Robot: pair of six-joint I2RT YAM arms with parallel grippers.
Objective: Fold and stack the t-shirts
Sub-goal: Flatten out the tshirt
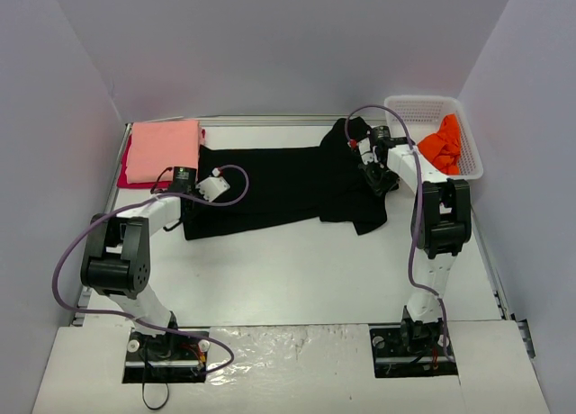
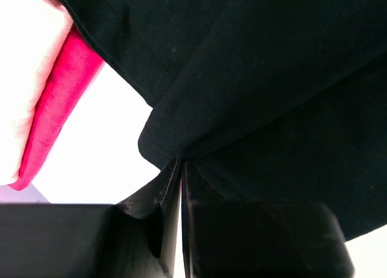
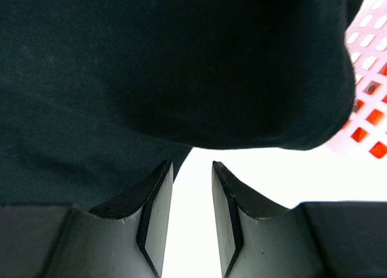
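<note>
White tabletop (image 1: 297,270): black t-shirt (image 1: 279,184) lies long axis left-right between arms. Left gripper (image 2: 181,164) pinched shut on its left-end corner; right gripper (image 3: 191,166) part-open, empty, cloth edge just ahead.

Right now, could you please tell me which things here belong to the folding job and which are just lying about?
Part of the job: black shirt, pink shirt, red shirt beneath it, orange shirt.
Just lying about: white basket, holding the orange shirt.
</note>
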